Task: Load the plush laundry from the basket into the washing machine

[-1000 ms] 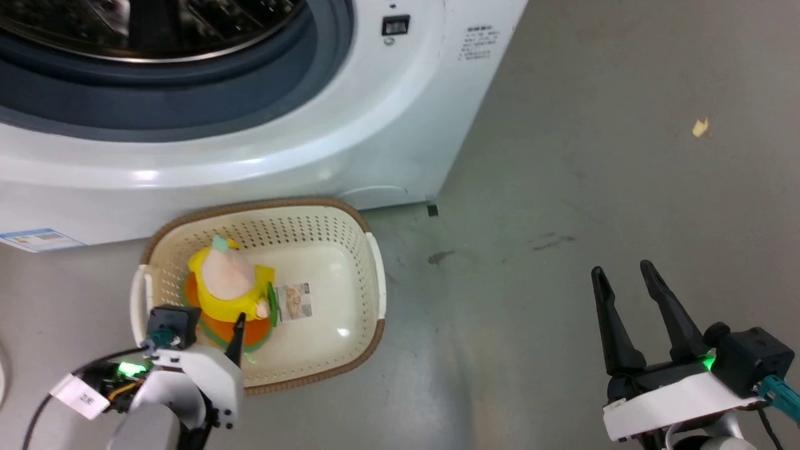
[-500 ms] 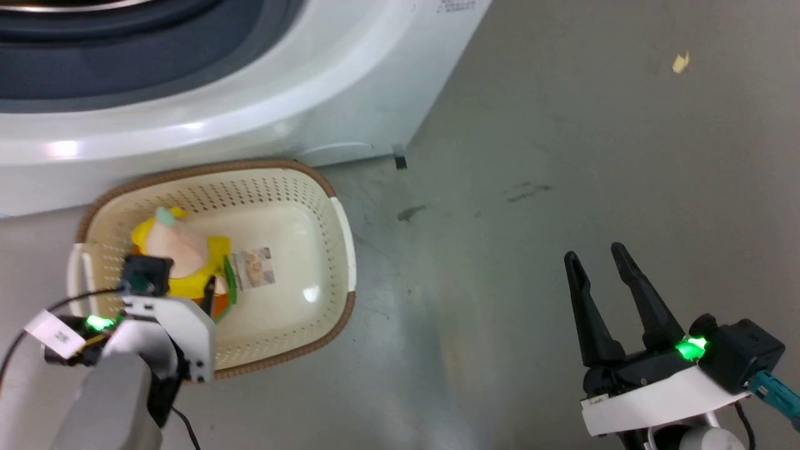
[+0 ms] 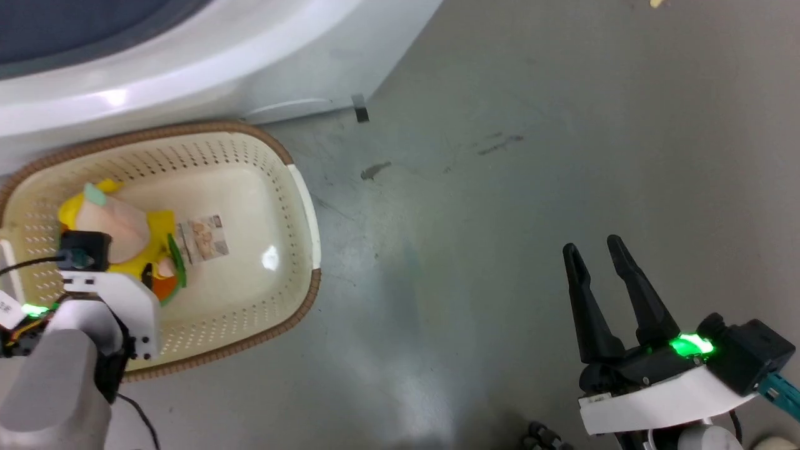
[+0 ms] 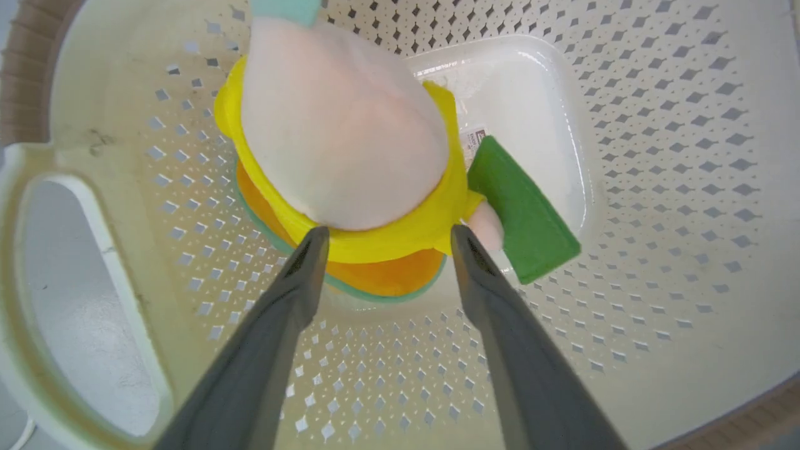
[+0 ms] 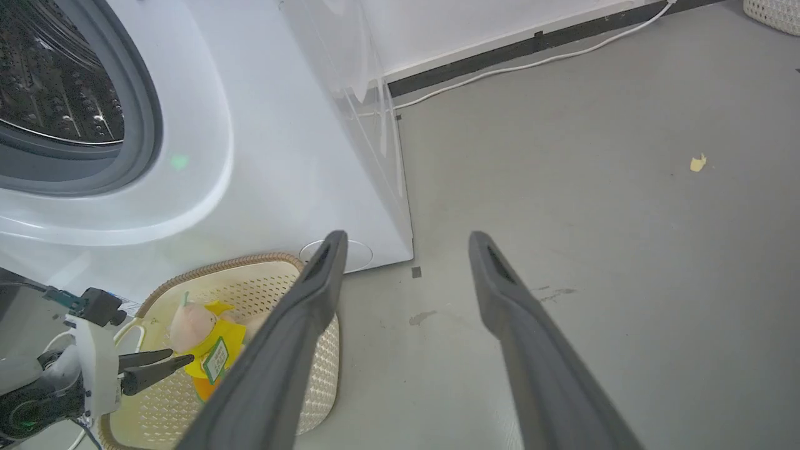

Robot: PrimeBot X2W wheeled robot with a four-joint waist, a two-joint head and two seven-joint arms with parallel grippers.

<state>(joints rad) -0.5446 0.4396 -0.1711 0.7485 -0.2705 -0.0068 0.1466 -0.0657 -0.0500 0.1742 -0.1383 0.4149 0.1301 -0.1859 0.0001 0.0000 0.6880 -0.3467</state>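
Left gripper (image 4: 387,234) sits deeper in basket (image 4: 656,156) than a second ago, jaws open, flanking plush laundry (image 4: 344,137); grasp looks imminent.

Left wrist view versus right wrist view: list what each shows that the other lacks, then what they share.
Left wrist: the glossy floor of the cream perforated basket. Right wrist: the white washing machine with its steel drum, a white cable, a yellow scrap on the grey floor. Shared: the pink-headed, yellow-bodied soft toy in that basket, the open left gripper at it.
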